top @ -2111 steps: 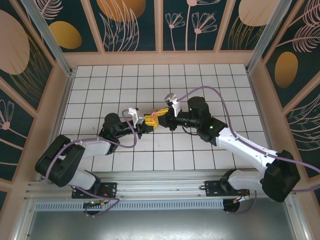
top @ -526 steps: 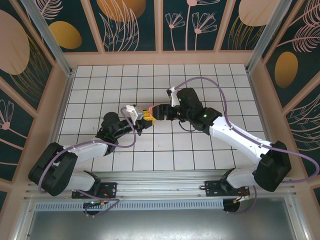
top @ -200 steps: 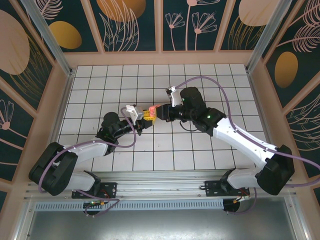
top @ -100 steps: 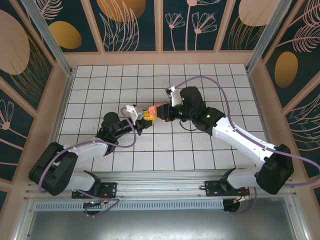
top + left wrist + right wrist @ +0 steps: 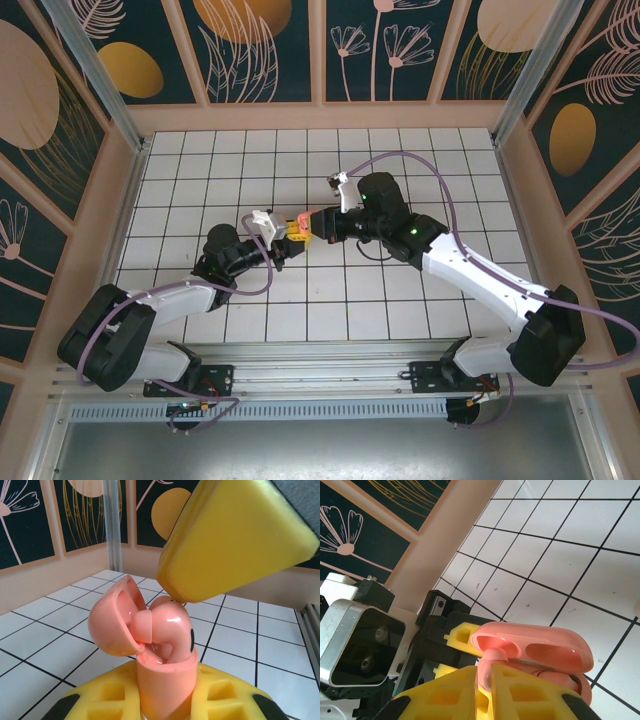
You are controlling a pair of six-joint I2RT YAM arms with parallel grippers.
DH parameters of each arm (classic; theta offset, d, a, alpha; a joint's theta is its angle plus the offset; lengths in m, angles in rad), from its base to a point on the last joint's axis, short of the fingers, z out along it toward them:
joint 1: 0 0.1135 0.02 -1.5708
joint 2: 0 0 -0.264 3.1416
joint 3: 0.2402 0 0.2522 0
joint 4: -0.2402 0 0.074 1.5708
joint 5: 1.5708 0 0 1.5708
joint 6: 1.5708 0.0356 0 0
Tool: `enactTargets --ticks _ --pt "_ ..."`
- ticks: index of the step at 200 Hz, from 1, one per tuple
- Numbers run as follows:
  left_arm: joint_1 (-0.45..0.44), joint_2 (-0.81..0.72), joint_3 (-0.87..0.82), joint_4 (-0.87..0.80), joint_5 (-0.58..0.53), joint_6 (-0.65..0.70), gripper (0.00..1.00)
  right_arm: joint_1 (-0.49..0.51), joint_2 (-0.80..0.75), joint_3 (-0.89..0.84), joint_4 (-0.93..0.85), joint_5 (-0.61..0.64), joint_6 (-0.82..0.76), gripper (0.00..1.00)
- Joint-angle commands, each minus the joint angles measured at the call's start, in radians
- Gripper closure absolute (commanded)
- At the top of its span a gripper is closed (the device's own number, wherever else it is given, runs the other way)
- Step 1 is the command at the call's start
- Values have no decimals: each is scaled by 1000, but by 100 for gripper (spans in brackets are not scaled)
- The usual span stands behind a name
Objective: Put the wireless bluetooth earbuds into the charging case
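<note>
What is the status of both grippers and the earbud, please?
Left gripper shut on open pink plastic charging case. Right gripper touching top of pink curved earbud, half seated in case. No obstruction seen.

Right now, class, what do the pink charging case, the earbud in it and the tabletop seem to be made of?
Charging case: glossy pink plastic, probably; light glints on its open lid. Earbud: smooth matching plastic, with a softer-looking matte tip, perhaps silicone. Tabletop: white, faintly shiny surface with black grid lines; tile or printed laminate, unclear.
</note>
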Motion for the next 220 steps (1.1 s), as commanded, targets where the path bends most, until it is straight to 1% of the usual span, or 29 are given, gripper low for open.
enactTargets --ticks 1,25,65,121,153,171,220 --pt "0 -20 1 57 21 13 100 18 18 22 -25 -5 -1 85" --pt "1 -23 2 57 19 15 100 23 20 27 -64 36 13 86" --pt "0 -26 2 49 4 21 100 32 12 22 -85 64 55 86" --pt "1 -28 5 35 3 31 100 41 3 18 -95 74 73 86" --pt "0 -31 2 31 3 36 100 41 -10 43 -100 92 50 79" --pt "0 -37 2 26 1 38 100 42 -14 63 -118 108 33 74" --pt "0 -42 1 13 1 48 100 43 -19 112 -147 127 2 65"
